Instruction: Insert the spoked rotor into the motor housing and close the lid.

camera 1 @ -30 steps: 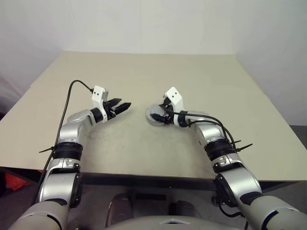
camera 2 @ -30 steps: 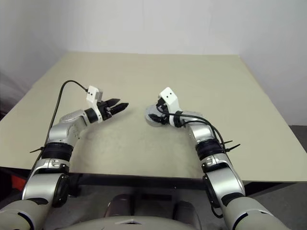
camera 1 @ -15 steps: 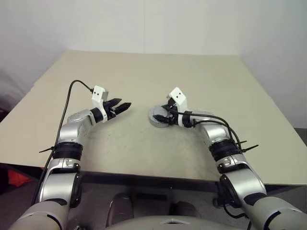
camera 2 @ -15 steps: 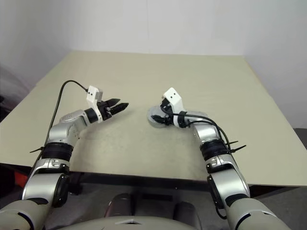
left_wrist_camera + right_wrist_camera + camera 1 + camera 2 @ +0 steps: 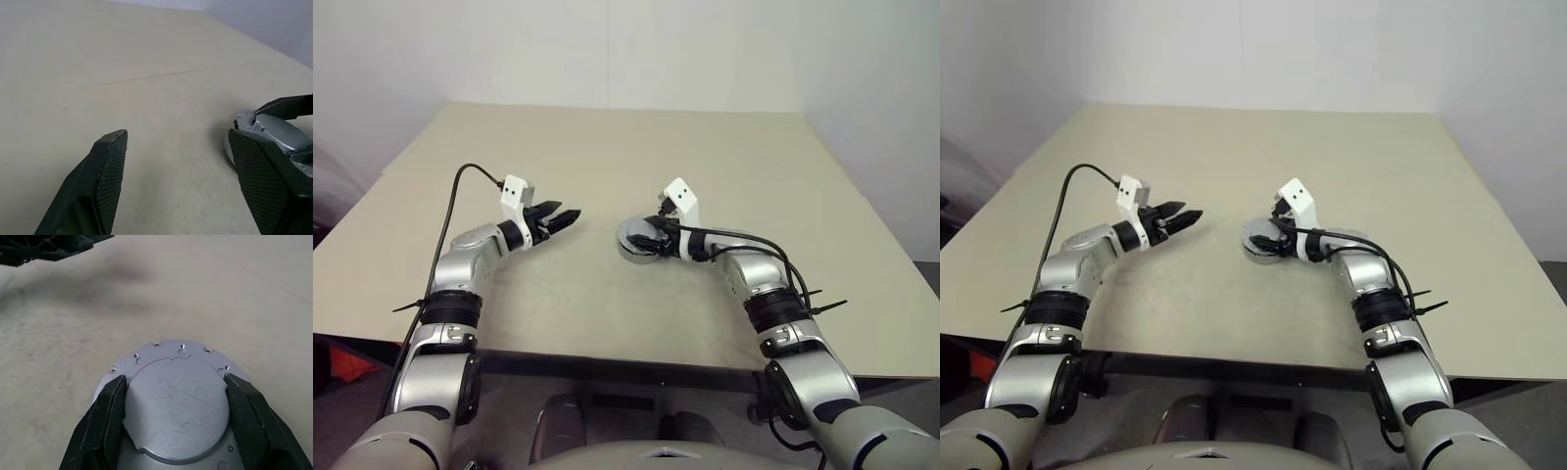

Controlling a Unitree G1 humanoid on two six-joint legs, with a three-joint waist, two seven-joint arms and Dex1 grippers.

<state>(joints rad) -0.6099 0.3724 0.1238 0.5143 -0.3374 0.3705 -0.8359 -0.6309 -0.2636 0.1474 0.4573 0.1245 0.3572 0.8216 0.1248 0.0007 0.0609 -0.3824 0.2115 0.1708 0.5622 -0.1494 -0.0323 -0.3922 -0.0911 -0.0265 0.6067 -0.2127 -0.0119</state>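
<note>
Two black-fingered tools are hovering over the beige tabletop. The right tool is straddling the round silvery-grey motor housing, its fingers flanking the closed flat silver lid; whether they are pressing on it I cannot tell. The housing is lying near the tabletop's middle. The left tool is standing released and empty, apart from the housing, pointing toward it.

Bare table around; right gripper flanks lid.
</note>
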